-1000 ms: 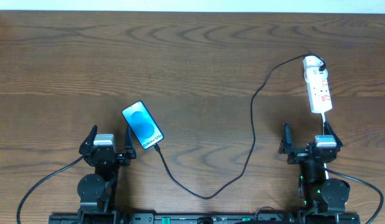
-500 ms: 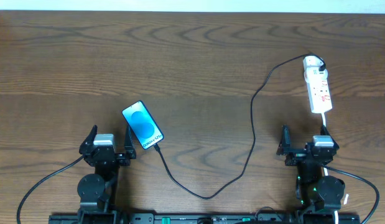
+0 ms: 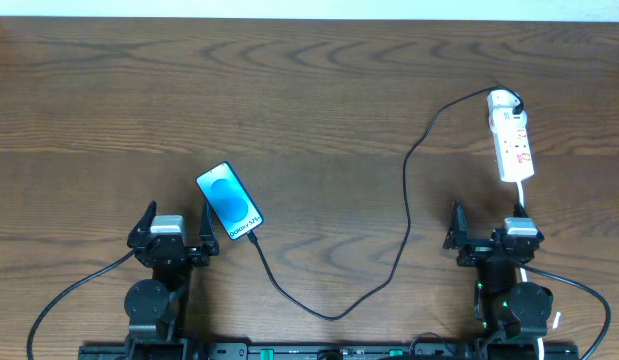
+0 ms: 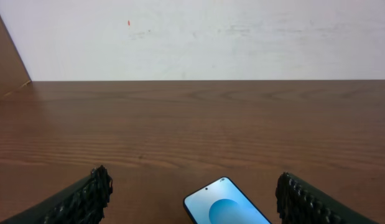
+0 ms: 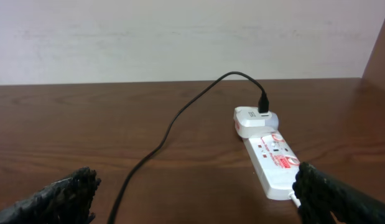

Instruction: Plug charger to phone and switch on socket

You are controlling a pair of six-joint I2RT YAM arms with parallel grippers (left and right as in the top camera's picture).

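My left pincer (image 3: 177, 215) and right pincer (image 3: 492, 222) stand open and empty; the cable (image 3: 407, 200) appears seated in the phone (image 3: 229, 201) just ahead of my left, so I judge switching due: right must reach forward and press the power strip (image 3: 512, 140) switch.

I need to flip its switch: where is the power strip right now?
Overhead, the power strip lies at far right, just beyond the right gripper.

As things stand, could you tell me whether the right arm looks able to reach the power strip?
Probably yes. The power strip lies just ahead of the open right gripper, with only bare table and its own white cord between them; the black cable curves off to the side.
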